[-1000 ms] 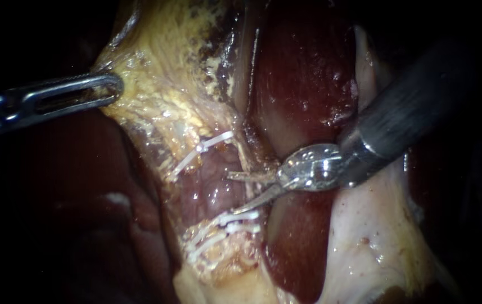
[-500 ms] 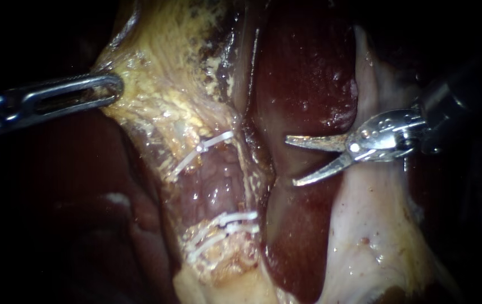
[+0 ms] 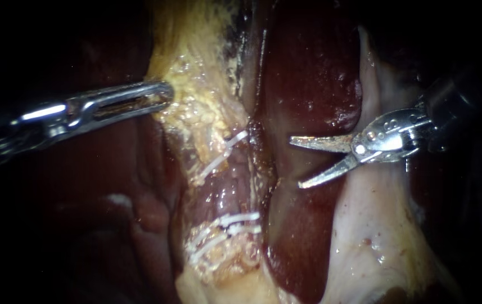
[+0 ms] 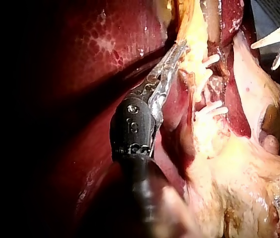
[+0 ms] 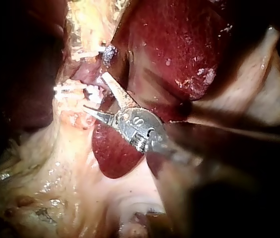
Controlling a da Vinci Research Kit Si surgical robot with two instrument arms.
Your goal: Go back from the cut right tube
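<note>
FREE: gap over liver [image 3: 308,84] between right instrument [image 3: 296,162], blades apart, and clipped tube [image 3: 229,191] | OBSTACLE: left instrument [image 3: 165,97] clamped on yellow tissue [image 3: 196,112] beside tube

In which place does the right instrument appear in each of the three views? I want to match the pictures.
Endoscope view: right instrument, jaws open over the liver, right of the white clips.
Left wrist view: right instrument beyond the clips, far from the left instrument.
Right wrist view: right instrument, jaws open just short of the clips.
Shared landmark: the clips.

Deep darkness surrounds the one lit patch.
</note>
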